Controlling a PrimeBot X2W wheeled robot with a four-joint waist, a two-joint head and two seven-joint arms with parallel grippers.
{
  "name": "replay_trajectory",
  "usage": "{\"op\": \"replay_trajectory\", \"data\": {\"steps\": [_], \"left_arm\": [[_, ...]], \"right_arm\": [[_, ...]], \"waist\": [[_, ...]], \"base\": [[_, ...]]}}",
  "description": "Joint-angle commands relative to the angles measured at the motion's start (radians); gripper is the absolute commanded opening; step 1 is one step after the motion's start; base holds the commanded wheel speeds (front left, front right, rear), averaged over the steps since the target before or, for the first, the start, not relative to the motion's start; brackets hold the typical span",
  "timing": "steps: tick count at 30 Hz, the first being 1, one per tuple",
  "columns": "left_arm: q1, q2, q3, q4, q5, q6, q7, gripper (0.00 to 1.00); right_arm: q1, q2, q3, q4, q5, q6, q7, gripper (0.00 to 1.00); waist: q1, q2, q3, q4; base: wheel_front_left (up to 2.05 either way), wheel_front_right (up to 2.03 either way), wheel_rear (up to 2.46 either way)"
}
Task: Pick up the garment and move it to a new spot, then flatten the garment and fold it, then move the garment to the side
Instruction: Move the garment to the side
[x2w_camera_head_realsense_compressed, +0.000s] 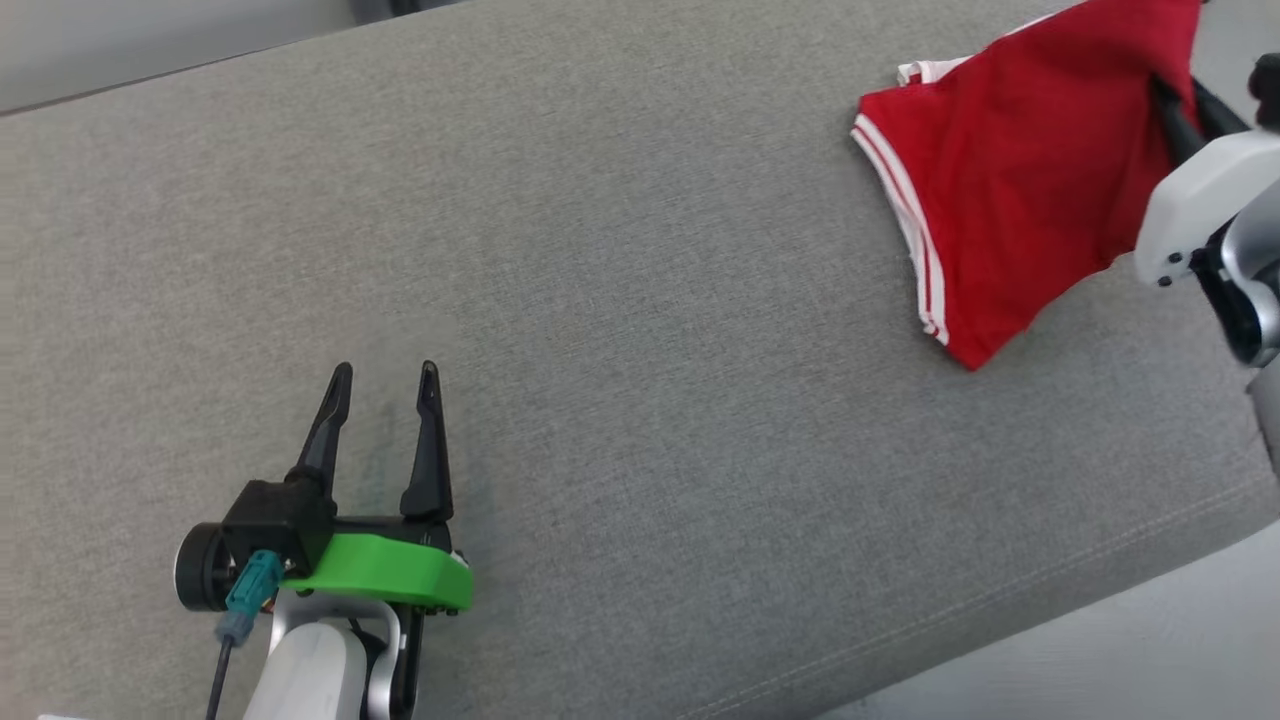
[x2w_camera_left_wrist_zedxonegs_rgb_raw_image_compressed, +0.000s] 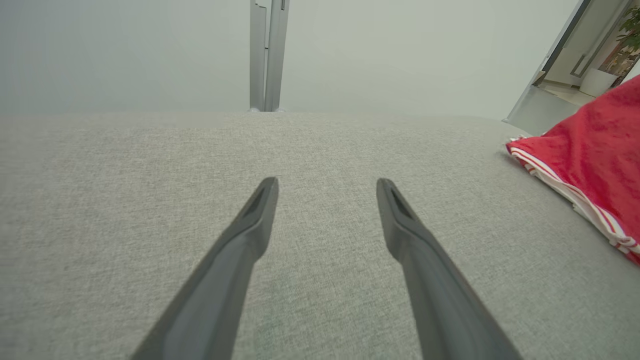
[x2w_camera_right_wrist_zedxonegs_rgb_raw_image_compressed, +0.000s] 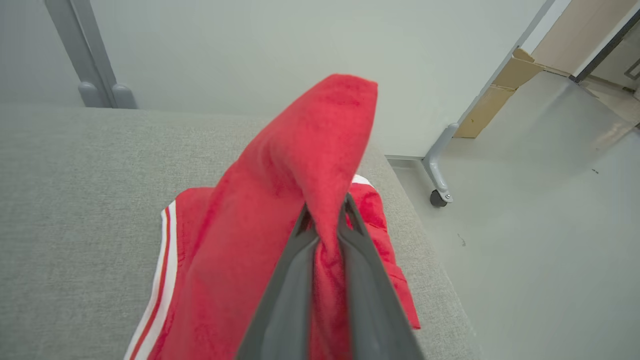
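**One small pinch holds the red garment by the bench edge**

Head view: the left hand is spread wide and holds nothing. It sits low over the grey bench, well apart from the garment. The garment is red with white stripes and is at the far right of the bench. Part of it is lifted and part lies flat. The right hand is closed on its top part.

Left wrist view: the two wide fingers point over bare bench. The garment shows far off to one side.

Right wrist view: the right hand squeezes just one fold of cloth. The rest hangs down onto the bench, close to its edge, with the floor just past it.

The pinch looks small. A quick move could let the cloth slip out. The low part may drag on the rough bench and tug it loose. A drop near that edge could send it to the floor. The cloth is also bunched, so it may land crumpled and be harder to flatten.
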Motion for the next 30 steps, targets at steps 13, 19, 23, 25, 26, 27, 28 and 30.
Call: {"op": "replay_trajectory", "data": {"steps": [13, 19, 23, 25, 26, 27, 28, 30], "left_arm": [[-0.036, -0.001, -0.009, -0.011, 0.000, -0.001, -0.005, 1.00], [-0.040, -0.003, -0.010, -0.012, 0.003, -0.001, -0.004, 1.00], [-0.036, -0.004, -0.003, -0.009, 0.003, 0.002, -0.005, 1.00], [-0.031, -0.004, -0.001, -0.009, 0.003, 0.003, -0.005, 1.00], [-0.030, -0.004, 0.001, -0.008, 0.002, 0.002, -0.004, 1.00], [-0.029, -0.004, 0.002, -0.006, 0.001, 0.002, -0.004, 1.00], [-0.028, -0.005, 0.002, -0.004, 0.000, 0.001, -0.004, 1.00], [-0.030, -0.006, 0.000, -0.001, -0.001, -0.001, -0.004, 1.00]], "right_arm": [[-0.132, -0.144, -0.094, 0.201, -0.107, -0.002, 0.001, 0.00], [-0.120, -0.160, -0.227, 0.314, -0.200, -0.002, -0.004, 1.00], [-0.118, -0.131, -0.323, 0.331, -0.293, -0.002, -0.050, 1.00], [-0.119, -0.097, -0.345, 0.334, -0.322, -0.002, -0.067, 1.00], [-0.120, -0.085, -0.352, 0.335, -0.331, -0.002, -0.072, 1.00], [-0.122, -0.071, -0.353, 0.333, -0.340, -0.002, -0.083, 1.00], [-0.122, -0.061, -0.354, 0.332, -0.344, -0.002, -0.092, 1.00], [-0.124, -0.028, -0.348, 0.329, -0.339, -0.002, -0.113, 1.00]], "waist": [[0.0000, 0.0000, 0.072, 0.168], [0.0000, 0.0000, 0.074, 0.187], [0.0000, 0.0000, 0.065, 0.181], [0.0000, 0.0000, 0.057, 0.175], [0.0000, 0.0000, 0.052, 0.172], [0.0000, 0.0000, 0.045, 0.167], [0.0000, 0.0000, 0.039, 0.164], [0.0000, 0.0000, 0.022, 0.158]], "base": [[0.00, 0.00, 0.00], [0.00, 0.00, 0.00], [0.00, 0.00, 0.00], [0.00, 0.00, 0.00], [0.00, 0.00, 0.00], [0.00, 0.00, 0.00], [0.00, 0.00, 0.00], [0.00, 0.00, 0.00]]}}
